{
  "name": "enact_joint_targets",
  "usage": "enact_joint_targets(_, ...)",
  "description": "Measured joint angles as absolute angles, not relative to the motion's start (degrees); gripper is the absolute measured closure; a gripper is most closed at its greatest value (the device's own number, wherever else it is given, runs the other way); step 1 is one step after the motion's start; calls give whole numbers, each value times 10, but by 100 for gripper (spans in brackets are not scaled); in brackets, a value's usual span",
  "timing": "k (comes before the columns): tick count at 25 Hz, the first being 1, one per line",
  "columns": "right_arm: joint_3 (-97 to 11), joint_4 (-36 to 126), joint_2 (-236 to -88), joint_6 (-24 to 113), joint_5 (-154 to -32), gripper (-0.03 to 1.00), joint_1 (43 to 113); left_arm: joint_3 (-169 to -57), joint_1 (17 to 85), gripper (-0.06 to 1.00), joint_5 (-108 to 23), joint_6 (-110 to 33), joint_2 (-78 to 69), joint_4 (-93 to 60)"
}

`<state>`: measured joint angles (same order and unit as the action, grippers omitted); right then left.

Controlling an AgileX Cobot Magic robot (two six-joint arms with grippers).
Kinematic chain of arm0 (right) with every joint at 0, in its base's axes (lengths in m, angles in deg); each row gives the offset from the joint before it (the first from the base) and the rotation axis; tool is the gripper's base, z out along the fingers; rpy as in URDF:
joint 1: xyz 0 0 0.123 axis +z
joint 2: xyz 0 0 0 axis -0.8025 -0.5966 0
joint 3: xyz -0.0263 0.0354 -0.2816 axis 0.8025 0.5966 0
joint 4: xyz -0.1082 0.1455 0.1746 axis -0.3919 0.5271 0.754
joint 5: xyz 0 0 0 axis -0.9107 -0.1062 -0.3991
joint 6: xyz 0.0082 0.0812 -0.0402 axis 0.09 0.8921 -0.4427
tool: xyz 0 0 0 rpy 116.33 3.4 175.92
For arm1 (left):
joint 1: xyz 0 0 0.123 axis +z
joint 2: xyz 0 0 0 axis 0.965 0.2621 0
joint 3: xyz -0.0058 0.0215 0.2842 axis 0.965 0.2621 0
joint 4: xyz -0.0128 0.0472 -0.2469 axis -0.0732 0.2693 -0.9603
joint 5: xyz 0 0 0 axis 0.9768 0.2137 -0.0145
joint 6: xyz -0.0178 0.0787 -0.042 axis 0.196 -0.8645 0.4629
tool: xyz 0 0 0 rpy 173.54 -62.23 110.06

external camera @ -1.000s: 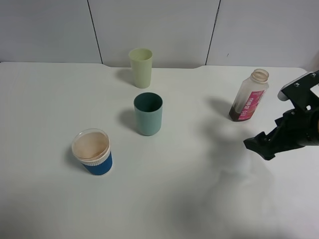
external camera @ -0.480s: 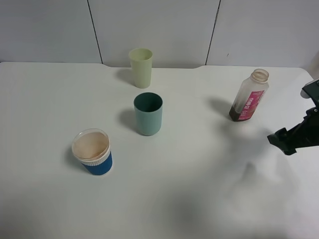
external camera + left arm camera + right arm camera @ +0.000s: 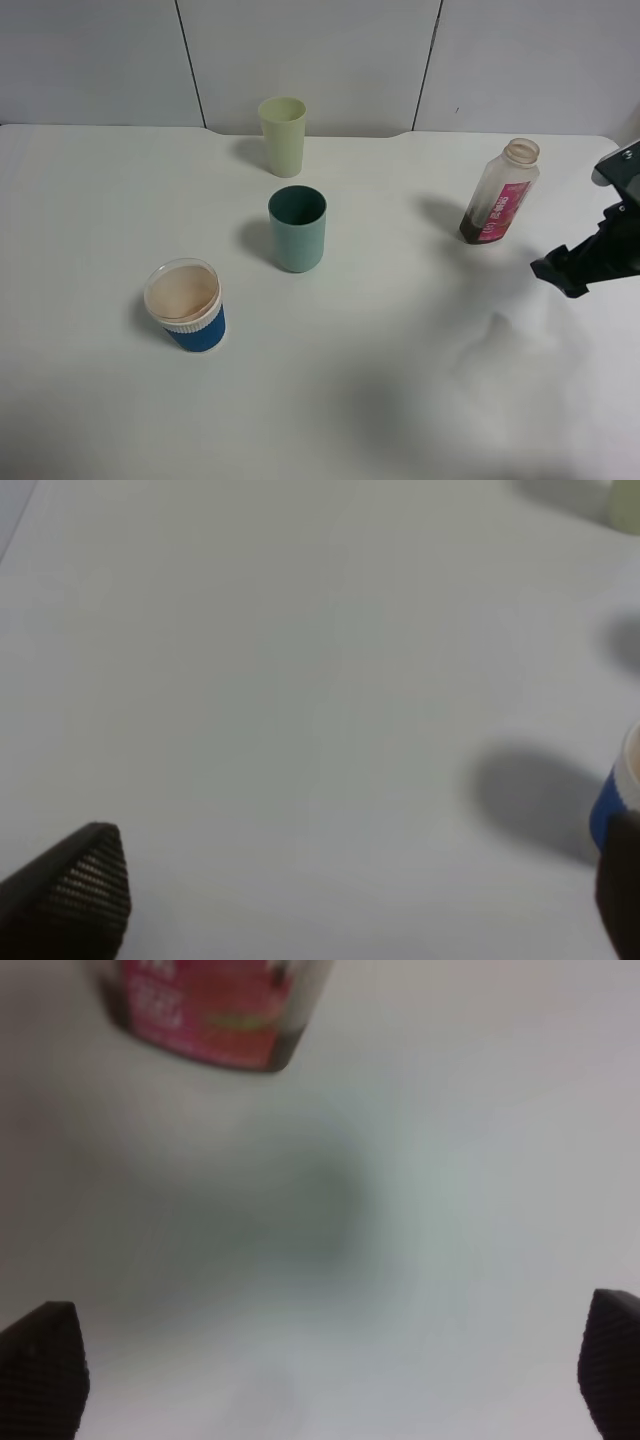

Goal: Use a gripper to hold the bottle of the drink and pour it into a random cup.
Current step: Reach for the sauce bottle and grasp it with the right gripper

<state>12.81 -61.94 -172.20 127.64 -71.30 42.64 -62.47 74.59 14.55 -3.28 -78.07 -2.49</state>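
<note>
The bottle of the drink (image 3: 499, 194) stands upright and capless at the right of the white table (image 3: 400, 380), with a pink label and dark liquid at its bottom. My right gripper (image 3: 561, 272) hovers in front of it and to its right, apart from it. In the right wrist view the bottle's base (image 3: 214, 1012) lies ahead of the gripper (image 3: 328, 1380), whose jaws are wide open and empty. My left gripper (image 3: 345, 900) shows only in the left wrist view, open and empty over bare table.
Three cups stand left of the bottle: a pale green cup (image 3: 283, 135) at the back, a teal cup (image 3: 297, 228) in the middle, and a blue cup with a white rim (image 3: 185, 305) at the front left, whose edge (image 3: 612, 798) shows in the left wrist view.
My right gripper has drawn back to the right, then shifted slightly toward the far side. The bottle and the cups have not moved.
</note>
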Motion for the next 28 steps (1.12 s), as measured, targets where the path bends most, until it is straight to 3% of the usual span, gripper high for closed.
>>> enact_joint_targets(5, 115, -620, -1776, 1211, -711, -1, 426, -625, 746, 2, 145, -33, -781, -25)
enact_joint_targets(19, 45, -620, -1791, 1230, -723, -1, 410, -625, 746, 2, 145, -33, -781, -25)
enact_joint_targets(28, -19, -620, -1853, 1204, -652, -1, 387, -625, 746, 2, 145, -33, -781, -25)
